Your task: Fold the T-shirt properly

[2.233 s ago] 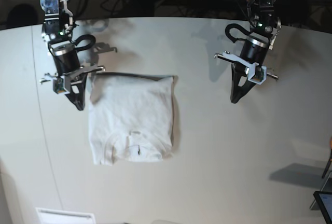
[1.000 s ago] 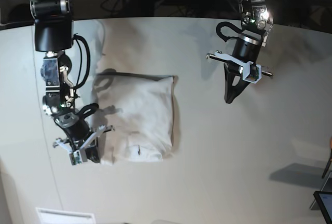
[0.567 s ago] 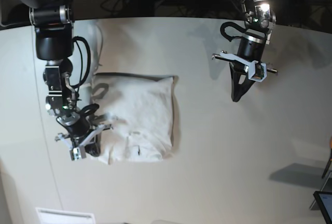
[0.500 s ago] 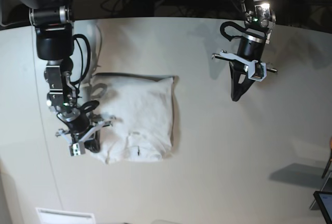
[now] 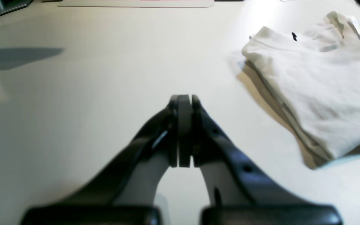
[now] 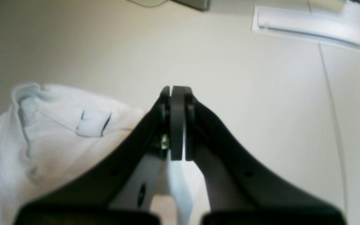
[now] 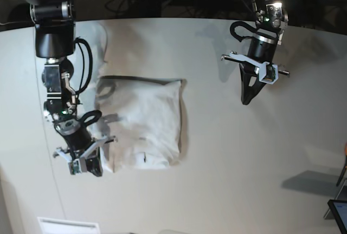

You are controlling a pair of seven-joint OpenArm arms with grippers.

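The white T-shirt [image 7: 142, 121] lies folded into a rough rectangle on the table, collar end toward the near edge. My right gripper [image 7: 96, 169] is shut and in the air over the shirt's near-left corner. In the right wrist view its tips [image 6: 176, 91] reach past the edge of the T-shirt [image 6: 55, 134] over bare table, and no cloth shows between the pads. My left gripper [image 7: 245, 102] hangs shut above bare table, well to the right of the shirt. In the left wrist view the shut gripper [image 5: 184, 100] points at the table, with the T-shirt [image 5: 319, 81] off to its right.
A white flat panel [image 7: 68, 225] lies at the table's near-left edge and shows again as a panel [image 6: 311, 23] in the right wrist view. A dark screen corner [image 7: 338, 213] sits at the near right. Cables run along the back edge.
My right arm moved from the shirt's far-left corner down its left side to the near-left corner, where the cloth has been nudged inward. The left arm has barely shifted.
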